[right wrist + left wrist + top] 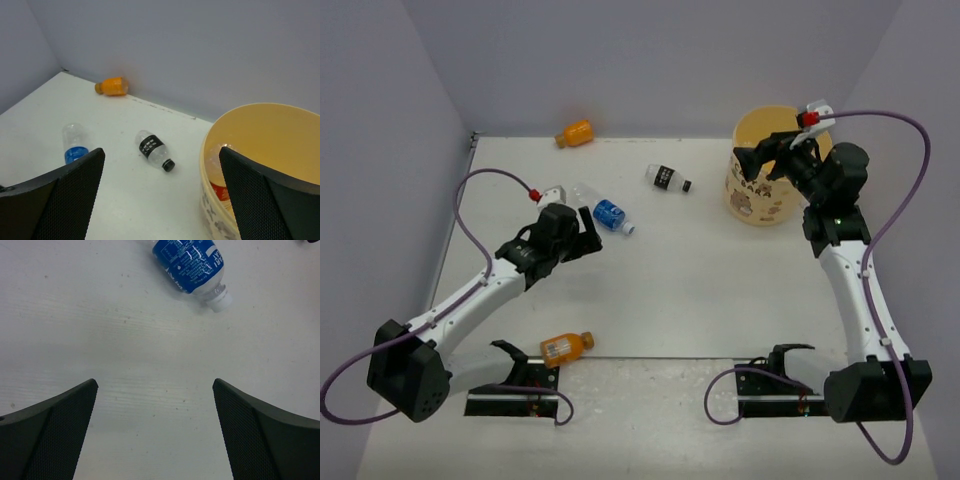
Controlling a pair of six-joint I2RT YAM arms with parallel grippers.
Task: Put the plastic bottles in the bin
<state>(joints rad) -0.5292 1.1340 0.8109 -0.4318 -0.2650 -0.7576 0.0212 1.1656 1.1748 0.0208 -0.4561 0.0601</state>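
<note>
Left end effector point(154, 385) hangs wide open and empty, just short of the blue-label bottle point(190, 262), which lies on its side mid-surface point(100, 330), cap end toward my fingers. Right end effector point(161, 152) is open too, nothing in it, over the bin point(260, 107) toward the far-right corner. A red-label bottle point(220, 182) is already inside. Black-label bottle point(151, 149) lies btwn the blue one and the bin. One orange bottle point(577, 132) sits at the far edge, the other orange bottle point(565, 346) at the near edge. Bottles prob. light, thin-walled, slick and apt to roll, so pinch gently across the labelled mid-body, not the cap.
</note>
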